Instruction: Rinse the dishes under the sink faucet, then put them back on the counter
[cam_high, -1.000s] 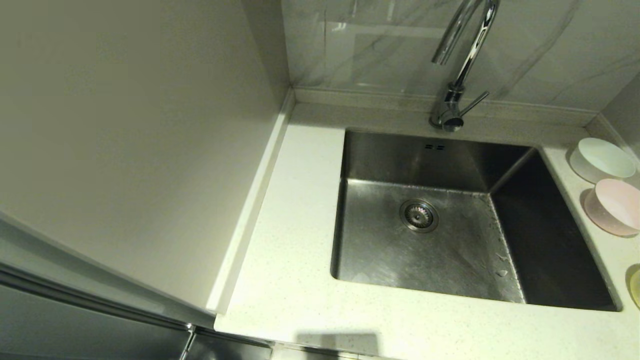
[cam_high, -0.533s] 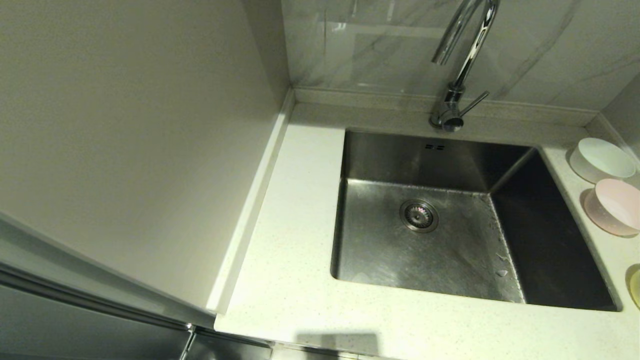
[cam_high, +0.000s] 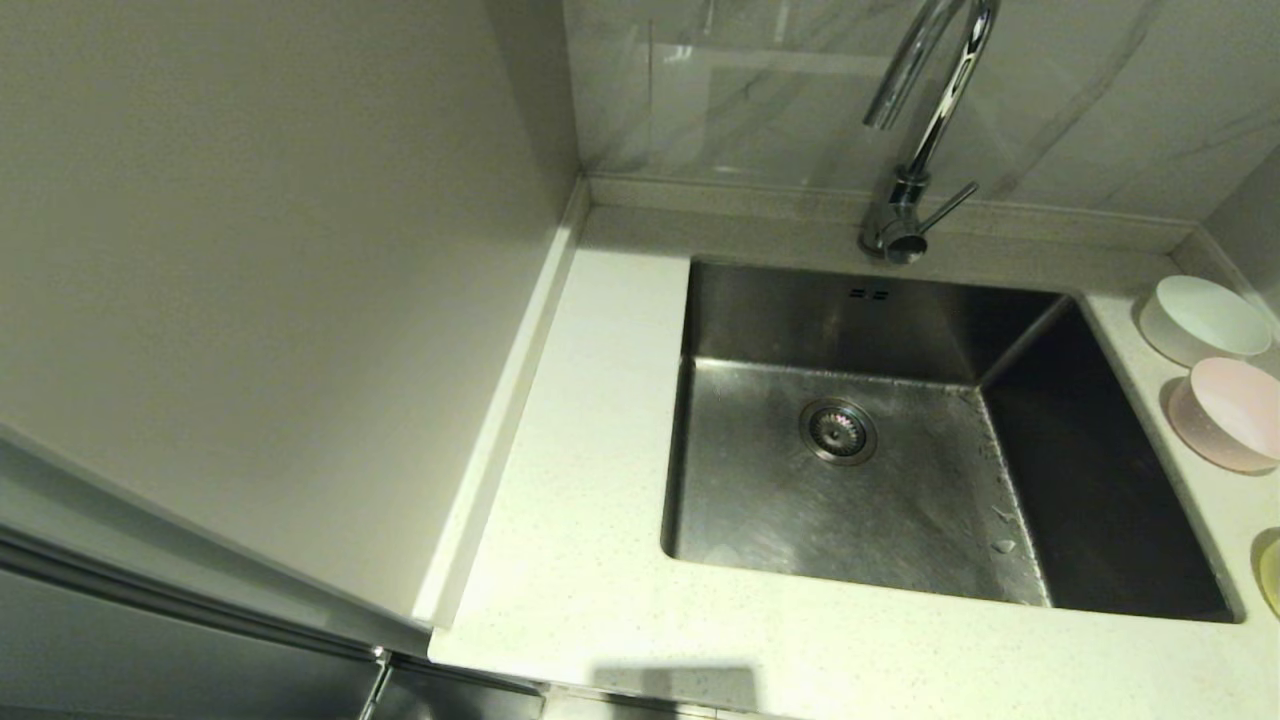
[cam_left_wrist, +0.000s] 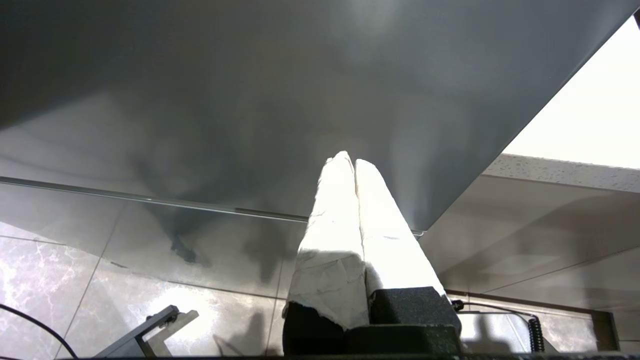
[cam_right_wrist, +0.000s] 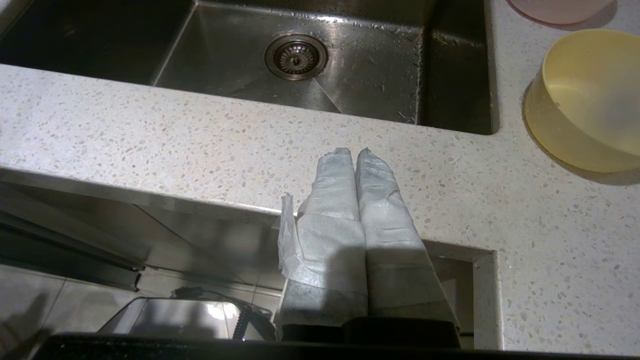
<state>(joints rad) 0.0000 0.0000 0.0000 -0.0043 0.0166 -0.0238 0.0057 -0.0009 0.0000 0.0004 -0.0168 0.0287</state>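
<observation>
Now | both my grippers, left (cam_left_wrist: 354, 162) and right (cam_right_wrist: 354, 152), pressed together, empty, higher than the speckled cream counter (cam_right_wrist: 200, 135) | should open wide before approaching the round yellow plastic bowl (cam_right_wrist: 590, 100).

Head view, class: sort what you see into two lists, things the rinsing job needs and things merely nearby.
Needed: white bowl, pink bowl, yellow bowl, faucet, sink, counter.

Merely nearby: marble wall tiles, plain side panel, drain strainer.
</observation>
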